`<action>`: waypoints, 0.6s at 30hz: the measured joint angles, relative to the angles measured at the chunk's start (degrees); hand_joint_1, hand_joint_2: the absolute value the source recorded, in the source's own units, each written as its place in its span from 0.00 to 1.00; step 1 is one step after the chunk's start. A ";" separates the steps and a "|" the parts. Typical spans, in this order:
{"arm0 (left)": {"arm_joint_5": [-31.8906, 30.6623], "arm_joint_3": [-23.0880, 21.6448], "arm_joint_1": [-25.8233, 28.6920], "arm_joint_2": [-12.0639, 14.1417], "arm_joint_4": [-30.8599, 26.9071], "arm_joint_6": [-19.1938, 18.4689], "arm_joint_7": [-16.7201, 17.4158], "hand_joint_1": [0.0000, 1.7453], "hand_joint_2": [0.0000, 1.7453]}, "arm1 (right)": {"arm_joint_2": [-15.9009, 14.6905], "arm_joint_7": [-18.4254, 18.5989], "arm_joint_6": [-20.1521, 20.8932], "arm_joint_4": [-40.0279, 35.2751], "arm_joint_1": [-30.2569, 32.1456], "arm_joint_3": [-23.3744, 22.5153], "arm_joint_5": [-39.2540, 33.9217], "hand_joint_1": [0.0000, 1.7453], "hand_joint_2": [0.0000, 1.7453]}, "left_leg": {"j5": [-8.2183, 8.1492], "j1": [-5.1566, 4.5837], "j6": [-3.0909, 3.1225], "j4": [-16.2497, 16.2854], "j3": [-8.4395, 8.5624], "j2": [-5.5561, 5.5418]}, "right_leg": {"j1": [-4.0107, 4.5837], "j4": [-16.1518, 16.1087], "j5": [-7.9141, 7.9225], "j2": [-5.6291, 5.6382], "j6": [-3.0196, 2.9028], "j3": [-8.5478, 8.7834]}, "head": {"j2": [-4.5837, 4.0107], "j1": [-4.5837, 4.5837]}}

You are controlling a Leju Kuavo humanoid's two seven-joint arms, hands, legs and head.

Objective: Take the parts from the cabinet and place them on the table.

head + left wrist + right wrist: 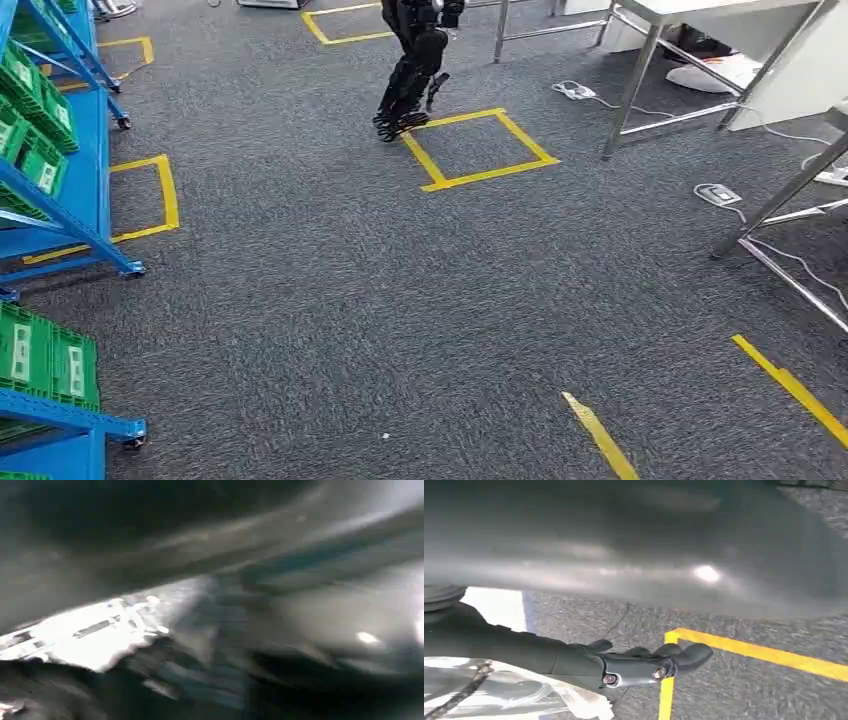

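— Where are the parts?

— I can't make any out. The blue cabinet (70, 190) stands at the left with green bins (40, 355) on its shelves; the table (700, 15) is far right, across grey carpet with a yellow tape square (478, 150).

— And the hands?

— The right hand (644, 662) hangs over the carpet, fingers stretched out close together, a clear bag (519, 695) beneath it; whether it pinches that, I can't tell. The left wrist view is all blur.
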 joint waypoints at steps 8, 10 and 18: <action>3.58 -11.39 6.03 -1.45 -13.91 -1.22 2.59 0.00 0.00 | 0.13 0.24 0.07 -0.02 0.15 -0.04 0.24 0.00 0.00 | -8.22 0.16 -1.72 17.46 -7.85 6.94 | 0.04 -1.02 -0.10 -7.74 -1.71 0.41 | 0.00 -0.46; 3.73 -12.44 7.00 -1.55 -15.55 -1.33 2.88 0.00 0.00 | 0.13 0.24 0.09 0.00 0.06 -0.04 0.29 0.00 0.00 | -4.43 0.31 -1.72 11.28 -4.38 7.42 | 0.04 -1.02 -0.53 -9.30 -1.60 0.82 | 0.00 -0.48; 6.80 -15.54 8.95 -1.82 -19.41 -0.11 4.82 0.00 0.00 | 0.24 0.09 0.18 -0.02 -0.78 -0.04 0.46 0.00 0.00 | -0.51 -0.20 0.63 -1.19 2.28 9.01 | -0.15 -0.63 -2.30 -10.73 0.87 2.64 | 0.00 -0.26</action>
